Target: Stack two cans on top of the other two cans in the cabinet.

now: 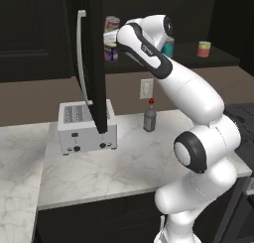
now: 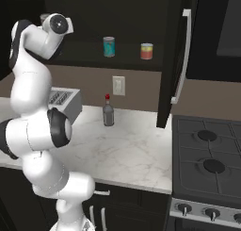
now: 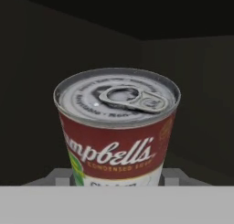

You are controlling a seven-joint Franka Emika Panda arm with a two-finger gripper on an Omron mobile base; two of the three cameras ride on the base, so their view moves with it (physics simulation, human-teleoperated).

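**Soup can above yellow tin, held in claw**

Risks first. The red soup can sits right in front of the claw, dead centre in the hand view, lid and pull tab facing up, upright as far as I can see. In the left base view it is held above the yellow tin at the shelf's left end, close behind the open door. My read: the first stack is being placed.

- If the can isn't centred on the tin, pulling the claw away could tip it off. The can is still above the tin, so it isn't seated yet.
- The forearm is close to the door edge and handle. A wide swing out could hit the door.
- A fall from the shelf would land near the toaster or the bottle on the table.

Claw: fingertips show on both sides of the can at the bottom of the hand view, and the base views show the wrist but not the fingers. It grips the can.

Position: the can is directly ahead of the claw, very near, at roughly the same height, slightly below the camera.

Remaining: the teal can and red-orange tin stand apart on the shelf, further right, not stacked. Judging by that, about half done at best.
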